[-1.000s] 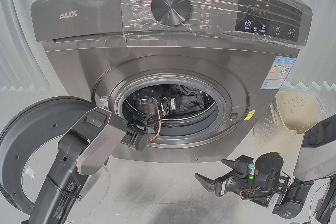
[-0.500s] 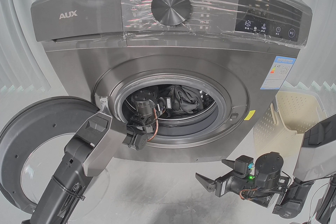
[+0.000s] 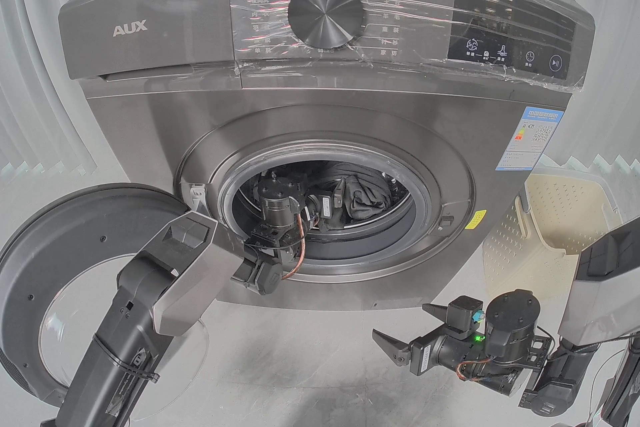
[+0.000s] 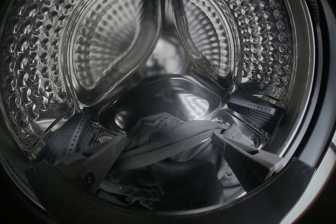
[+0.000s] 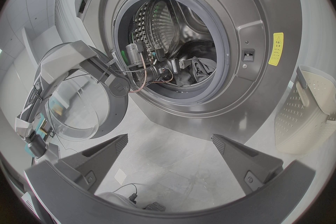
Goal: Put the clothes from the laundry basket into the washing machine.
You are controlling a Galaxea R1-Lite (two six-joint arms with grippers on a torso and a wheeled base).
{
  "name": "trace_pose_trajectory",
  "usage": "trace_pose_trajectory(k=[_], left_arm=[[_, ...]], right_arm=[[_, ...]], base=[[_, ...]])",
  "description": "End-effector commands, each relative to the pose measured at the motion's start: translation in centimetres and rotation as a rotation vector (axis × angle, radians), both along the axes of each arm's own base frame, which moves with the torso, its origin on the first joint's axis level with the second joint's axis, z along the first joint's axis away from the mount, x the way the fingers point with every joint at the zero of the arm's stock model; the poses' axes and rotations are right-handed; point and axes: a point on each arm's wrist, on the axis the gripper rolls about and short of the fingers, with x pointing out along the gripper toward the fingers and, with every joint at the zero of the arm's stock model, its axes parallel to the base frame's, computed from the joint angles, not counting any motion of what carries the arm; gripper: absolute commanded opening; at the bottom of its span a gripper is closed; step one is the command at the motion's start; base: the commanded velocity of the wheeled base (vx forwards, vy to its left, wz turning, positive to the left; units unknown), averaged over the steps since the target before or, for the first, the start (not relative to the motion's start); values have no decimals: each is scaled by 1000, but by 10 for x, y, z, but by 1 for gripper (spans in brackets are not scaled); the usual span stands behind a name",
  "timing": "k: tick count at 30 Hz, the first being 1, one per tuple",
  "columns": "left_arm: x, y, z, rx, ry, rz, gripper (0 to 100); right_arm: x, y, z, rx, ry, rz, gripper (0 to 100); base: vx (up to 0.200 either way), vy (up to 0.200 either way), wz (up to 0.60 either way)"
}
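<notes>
Clothes (image 3: 367, 195) lie loose in the drum (image 4: 112, 35); the drop looks done.
Head view: the left gripper (image 3: 337, 203) has dipped a little inside the washing machine (image 3: 333, 108), and the clothes sit lower, by the drum's front rim. Left wrist view: fingers (image 4: 101, 158) spread wide, with the clothes slack between them. Right wrist view: right gripper (image 5: 168, 137) wide and empty over open floor, well apart from the laundry basket (image 5: 304, 112).

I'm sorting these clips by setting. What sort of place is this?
Likely a laundry area, perhaps a test room: a front-loading washing machine with its door open, a cream laundry basket beside it, and pale curtains behind.
</notes>
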Motion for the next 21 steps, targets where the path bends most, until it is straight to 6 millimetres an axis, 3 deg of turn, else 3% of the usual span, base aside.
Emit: trace_pose_trajectory(k=[1,6,15,21], left_arm=[[-27,-9,32,-4,-6,-40,100],[-55,-14,46,-2,-1,-76,100],[-103,-10,45,19,28,-113,100],[-147,-11,44,40,59,-176,100]], right_arm=[[0,0,0,1,0,0,100],[0,0,1,2,-2,2,100],[0,0,1,-1,-4,-10,100],[1,-1,1,0,-4,-16,100]], base=[[0,0,0],[0,0,0],[0,0,0],[0,0,0]])
